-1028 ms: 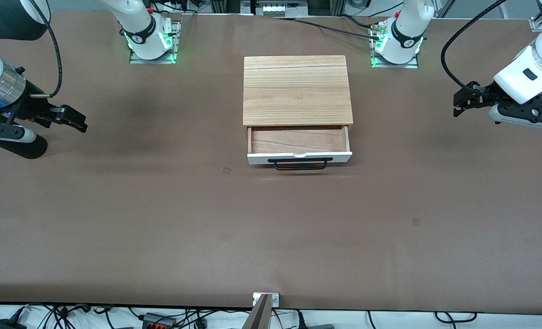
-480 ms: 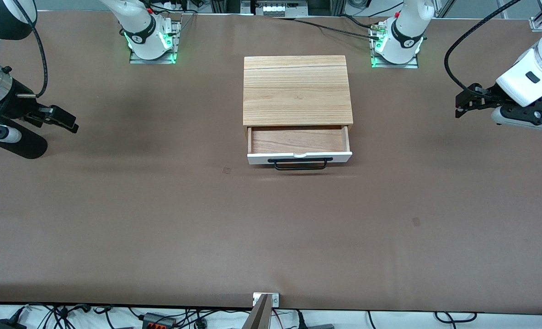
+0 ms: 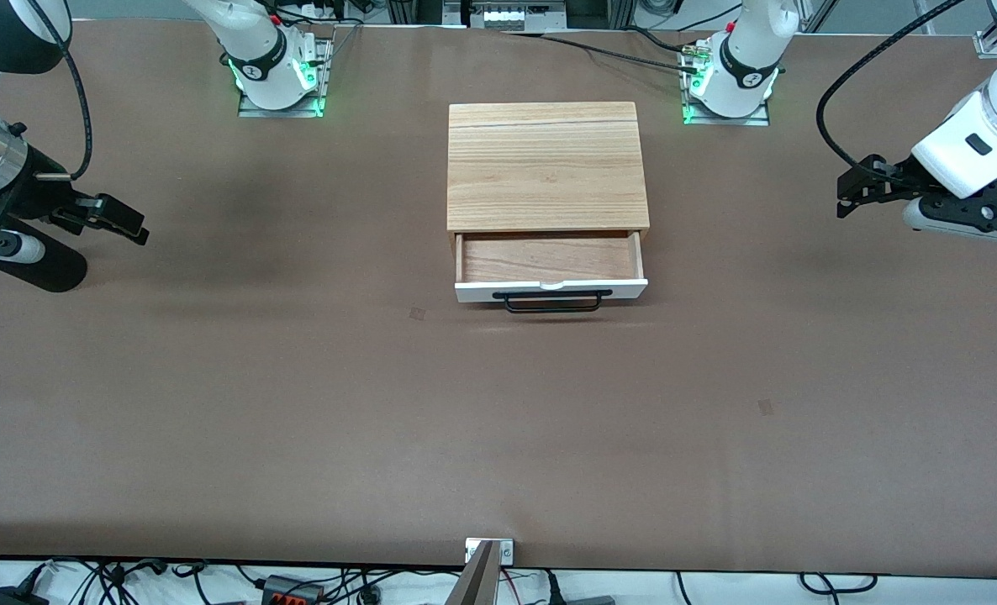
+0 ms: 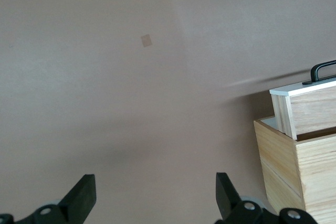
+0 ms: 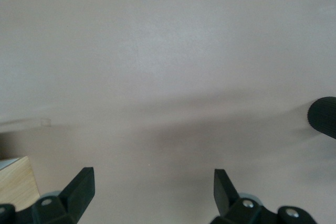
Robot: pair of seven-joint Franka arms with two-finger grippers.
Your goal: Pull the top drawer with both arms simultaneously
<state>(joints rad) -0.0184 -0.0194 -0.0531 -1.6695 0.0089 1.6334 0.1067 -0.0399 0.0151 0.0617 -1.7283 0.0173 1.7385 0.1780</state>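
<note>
A: What shifted since the earlier frames?
B: Both arms eased outward from the cabinet a second ago, then nearly stopped; the cabinet and drawer have not moved.

A: Lay it out, biggest first.
B: The brown counter [image 3: 297,420] carries the light-wood cabinet [image 3: 546,164] at twelve o'clock of its middle. The top drawer [image 3: 550,267] stands pulled out at the cabinet's six o'clock side, reddish-brown inside showing, white front with the black bar handle [image 3: 553,301] nearest the front camera.

A: And the arms?
B: The right hand [image 3: 112,220] hangs over the counter at nine o'clock of the cabinet, well apart from it, fingers spread wide and empty. The left hand [image 3: 862,186] hangs over the counter at three o'clock, also well apart, fingers likewise parted with nothing between them. Neither touches the handle
</note>
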